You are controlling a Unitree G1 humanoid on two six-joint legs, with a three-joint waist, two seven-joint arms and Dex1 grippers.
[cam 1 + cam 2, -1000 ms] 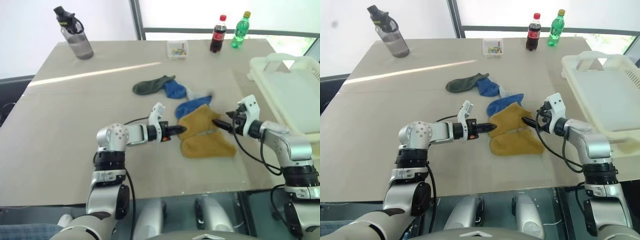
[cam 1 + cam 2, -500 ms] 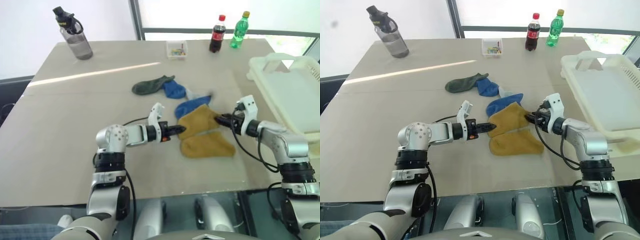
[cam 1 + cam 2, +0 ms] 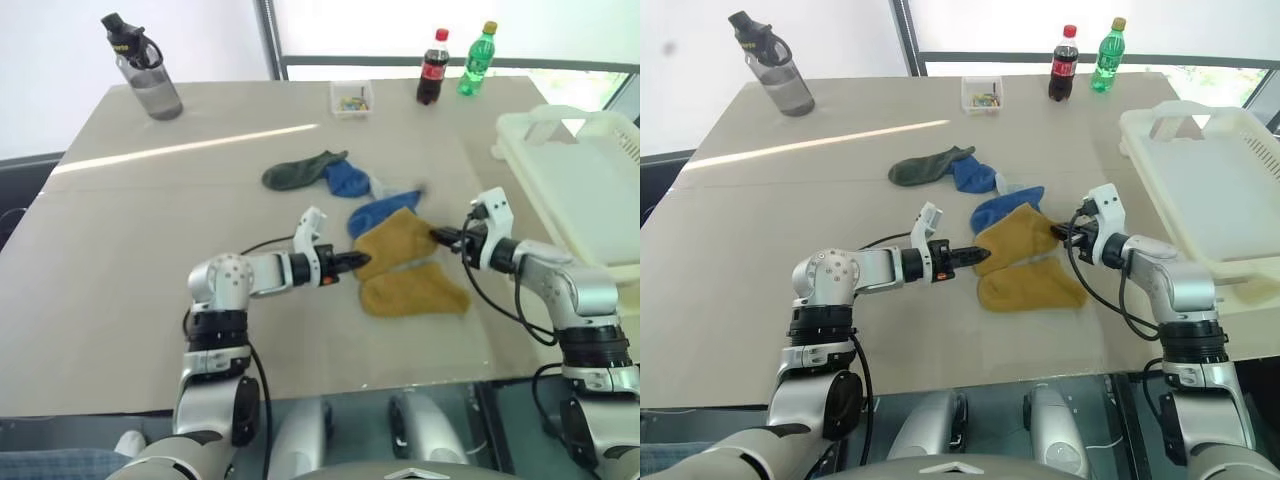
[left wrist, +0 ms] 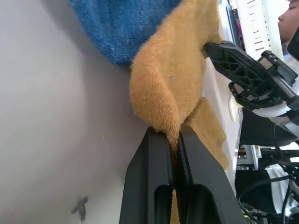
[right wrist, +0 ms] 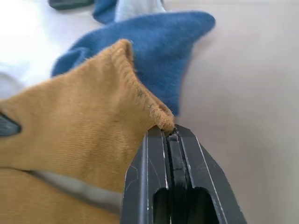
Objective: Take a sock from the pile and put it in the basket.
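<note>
beige tabletop (image 3: 150, 260) spreads under your arms, with the white basket (image 3: 590, 190) at its right edge, well apart from the pile (image 3: 375, 215) in the middle. your left gripper (image 3: 352, 262) is clamped on one end of the upper yellow sock (image 3: 395, 243), and your right gripper (image 3: 440, 238) is pinched on its opposite edge, probably so the sock hangs stretched between them and lifts free of the second yellow sock (image 3: 412, 292) underneath. it's a soft mustard knit, touching a blue sock (image 3: 378, 213).
</note>
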